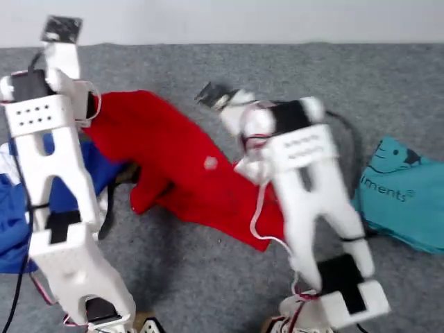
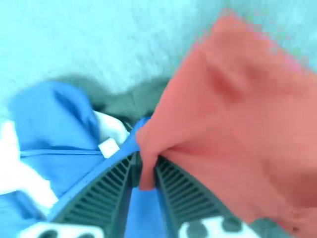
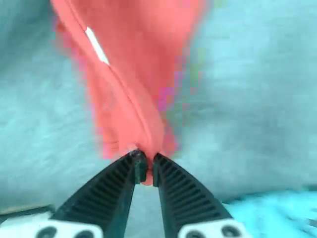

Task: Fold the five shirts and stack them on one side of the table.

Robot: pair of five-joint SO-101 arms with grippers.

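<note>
A red shirt [image 1: 177, 163] lies spread across the middle of the grey table, held by both arms. My left gripper [image 2: 146, 171] is shut on one edge of the red shirt [image 2: 233, 124], over a blue shirt [image 2: 59, 129]. My right gripper [image 3: 146, 168] is shut on a bunched fold of the red shirt [image 3: 129, 74], lifted above the table. In the high view the left arm [image 1: 52, 139] stands at the shirt's left end and the right arm [image 1: 298, 159] over its right part. The blue shirt [image 1: 17, 201] lies under the left arm.
A teal shirt [image 1: 402, 194] lies folded at the right edge of the table. A dark item [image 1: 125, 177] shows between the blue and red shirts. Bare grey table [image 1: 201, 284] lies in front of the red shirt and along the back.
</note>
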